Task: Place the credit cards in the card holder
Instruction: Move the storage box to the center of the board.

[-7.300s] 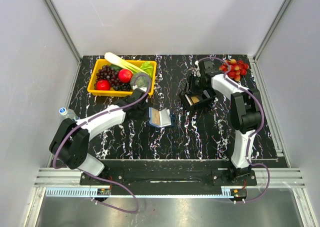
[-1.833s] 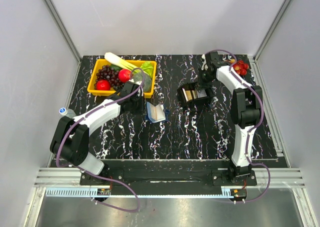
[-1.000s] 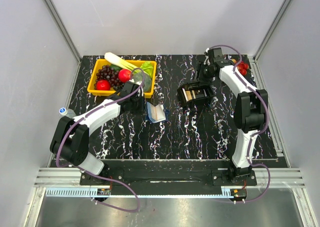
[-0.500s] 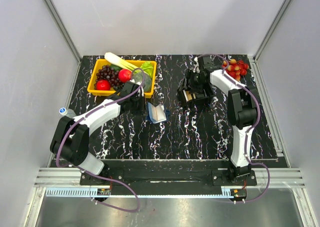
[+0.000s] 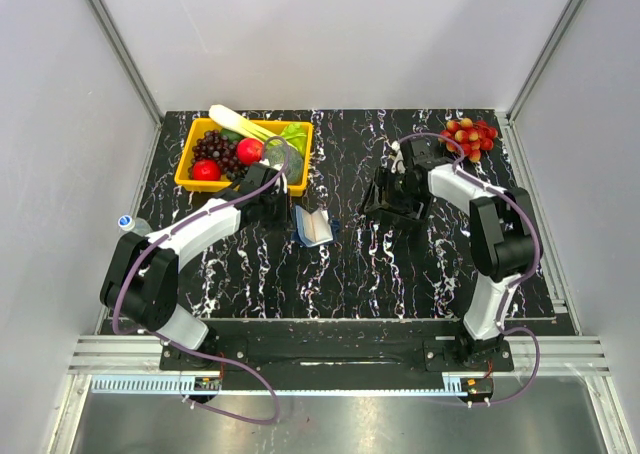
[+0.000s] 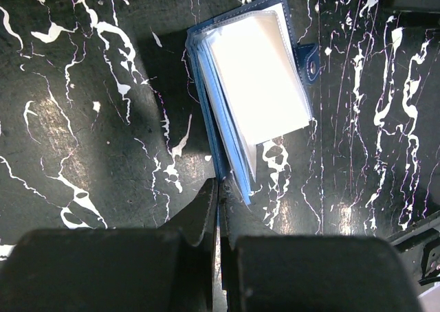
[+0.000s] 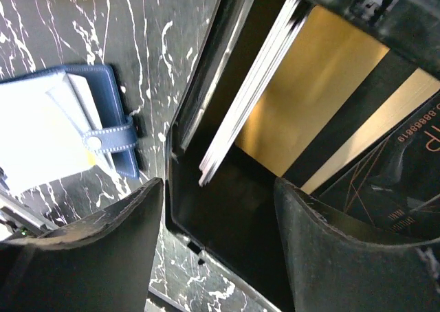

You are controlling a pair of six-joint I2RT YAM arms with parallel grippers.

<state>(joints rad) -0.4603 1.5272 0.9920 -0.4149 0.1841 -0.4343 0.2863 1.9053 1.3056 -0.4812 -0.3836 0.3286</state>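
Observation:
The dark-blue card holder (image 5: 316,227) lies open at the table's middle, its pale sleeves facing up in the left wrist view (image 6: 258,78). My left gripper (image 6: 220,185) is shut on the edge of its blue cover; it shows in the top view (image 5: 290,212) too. The credit cards sit in the black tray (image 7: 206,216): a leaning stack of white cards (image 7: 254,85), a tan card (image 7: 323,85) and a black printed card (image 7: 392,181). My right gripper (image 7: 220,236) is open over the tray's corner, one finger (image 7: 89,250) outside the wall and one inside, holding nothing.
A yellow basket (image 5: 190,182) of fruit and vegetables stands at the back left. A bunch of red grapes (image 5: 470,137) lies at the back right. A small bottle (image 5: 128,222) lies at the table's left edge. The card holder also shows in the right wrist view (image 7: 55,126), left of the tray.
My right gripper has come from the back right down over the black tray, which has shifted a little nearer. My left gripper stays shut on the card holder, unmoved in the last two seconds.

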